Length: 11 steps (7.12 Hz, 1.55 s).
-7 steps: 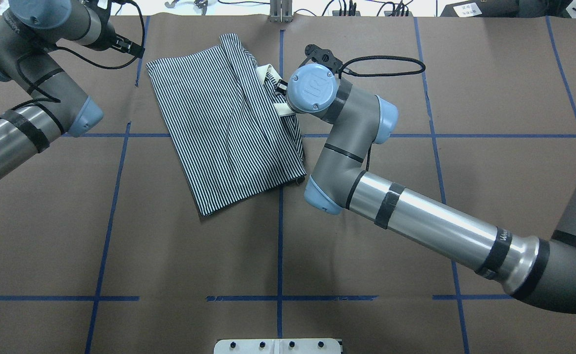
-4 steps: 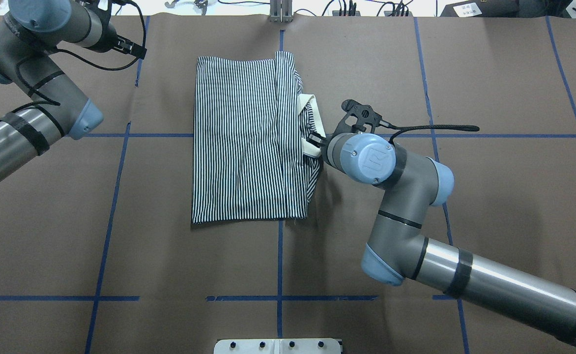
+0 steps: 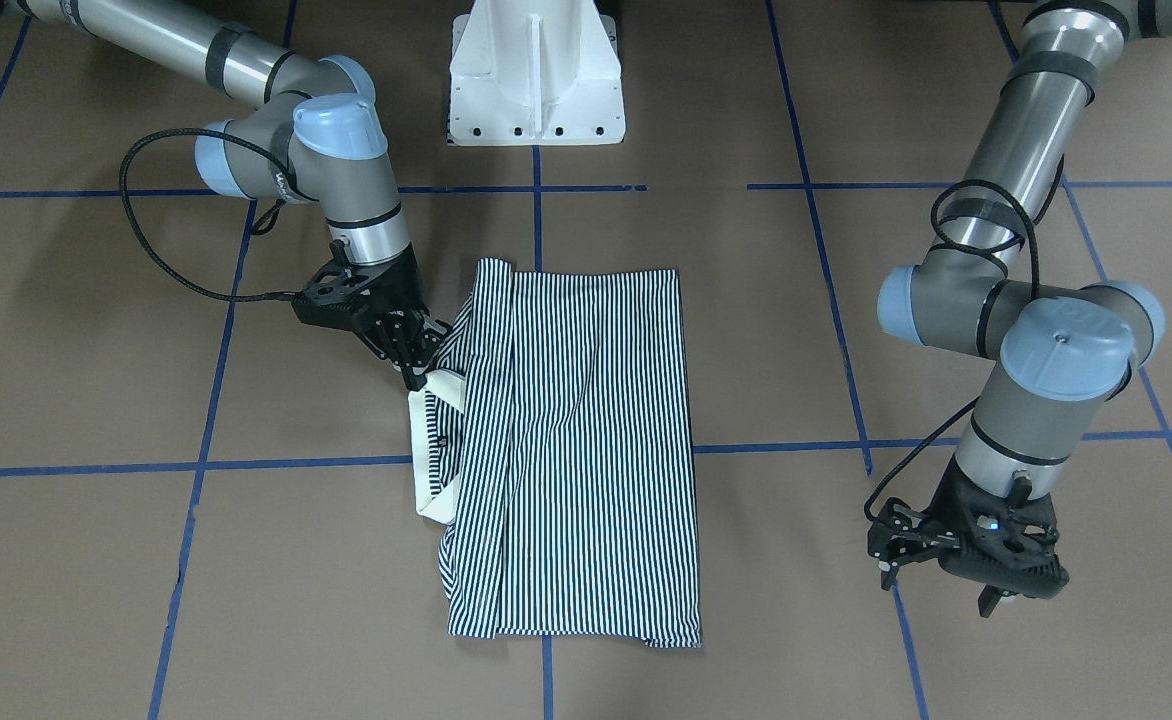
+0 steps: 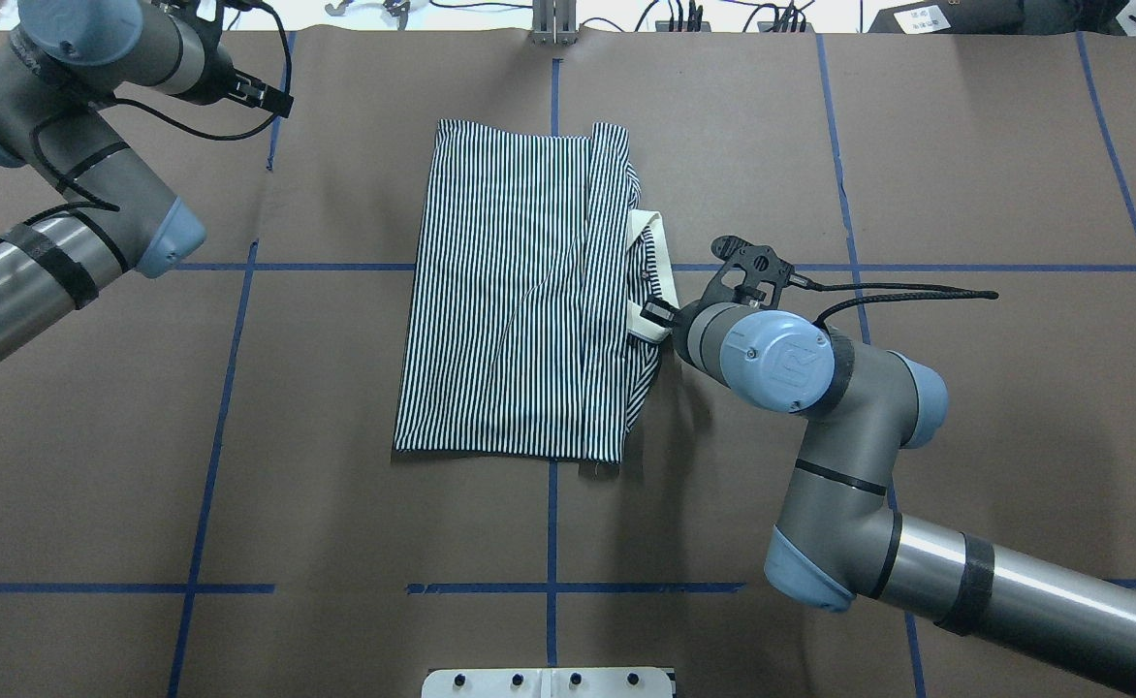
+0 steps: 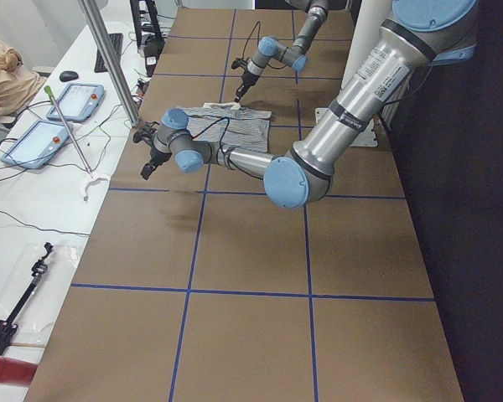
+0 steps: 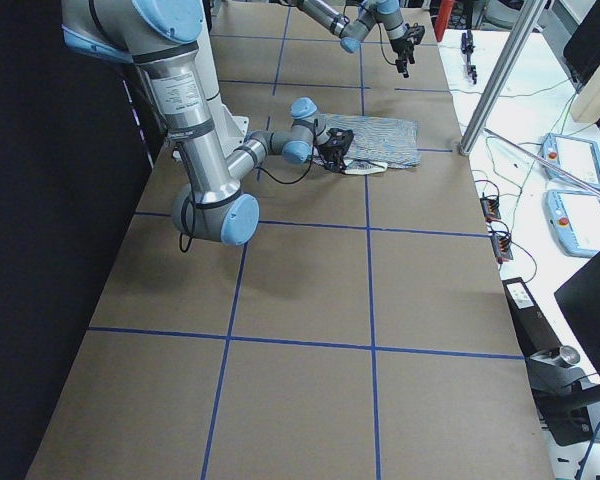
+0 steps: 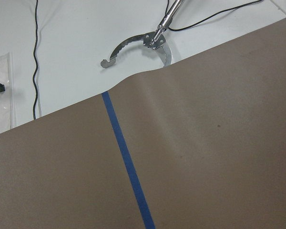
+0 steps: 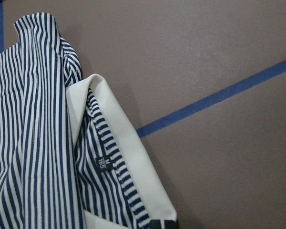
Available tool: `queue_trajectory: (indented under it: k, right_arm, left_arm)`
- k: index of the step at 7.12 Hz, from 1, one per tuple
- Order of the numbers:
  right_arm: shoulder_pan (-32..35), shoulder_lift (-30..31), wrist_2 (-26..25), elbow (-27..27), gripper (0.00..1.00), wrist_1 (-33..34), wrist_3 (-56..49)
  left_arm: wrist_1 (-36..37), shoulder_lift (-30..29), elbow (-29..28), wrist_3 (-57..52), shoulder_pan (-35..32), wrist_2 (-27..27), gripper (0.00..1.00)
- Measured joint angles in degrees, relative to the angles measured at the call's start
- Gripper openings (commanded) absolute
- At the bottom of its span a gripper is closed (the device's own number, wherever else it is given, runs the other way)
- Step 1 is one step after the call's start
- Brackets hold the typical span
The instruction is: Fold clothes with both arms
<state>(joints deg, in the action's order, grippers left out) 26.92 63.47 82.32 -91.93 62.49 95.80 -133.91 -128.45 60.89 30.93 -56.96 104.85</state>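
Note:
The striped polo shirt (image 4: 520, 291) lies folded into a narrow rectangle on the brown table, its long sides along the centre tape line. It also shows in the front view (image 3: 586, 440). Its cream collar (image 4: 655, 257) sticks out on the side toward my right arm. My right gripper (image 4: 655, 312) is shut on the collar's near end, low at the table; the front view (image 3: 418, 375) and the right wrist view (image 8: 163, 223) show the pinch on the collar (image 8: 128, 157). My left gripper (image 3: 996, 590) hovers empty and open at the far left (image 4: 263, 95), away from the shirt.
The white pedestal base (image 3: 536, 70) stands at the near edge. Blue tape lines (image 4: 551, 504) grid the table. A metal post (image 4: 553, 21) and cables sit at the far edge. A metal tool (image 7: 138, 45) lies on the white bench beyond it.
My right gripper has dragged the collar toward the robot and to the right. The shirt turned from tilted to square with the tape lines. The left arm has not moved.

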Motion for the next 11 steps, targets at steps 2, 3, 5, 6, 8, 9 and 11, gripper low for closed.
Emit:
queue_trajectory:
  k: [2,3,5,6,8,9,11]
  right_arm:
    - [0.5,0.1,0.3,0.1,0.00,0.0,-2.2]
    - [0.8,0.1,0.4,0.2,0.00,0.0,-3.3]
    - [1.0,0.9,0.4,0.2,1.00,0.0,-5.6]
    - [0.9,1.4,0.1,0.2,1.00,0.0,-6.2]
    - [0.4,1.7,0.3,-2.2,1.00,3.0,-9.6]
    - [0.2,0.7,1.3,-5.4,1.00,10.1,-11.8]
    - [-2.4,-4.4,2.0,-9.6,1.00,25.5,-13.4]
  left_arm:
    - [0.0,0.4,0.8,0.1,0.1,0.0,1.00]
    - [0.0,0.5,1.0,0.1,0.1,0.0,1.00]
    - [0.0,0.6,1.1,0.1,0.2,0.0,1.00]
    - [0.0,0.7,1.1,0.1,0.2,0.0,1.00]
    - [0.0,0.7,1.2,0.1,0.3,0.0,1.00]
    - [0.0,0.8,1.2,0.1,0.3,0.0,1.00]
    - [0.1,0.9,1.3,0.0,0.3,0.0,1.00]
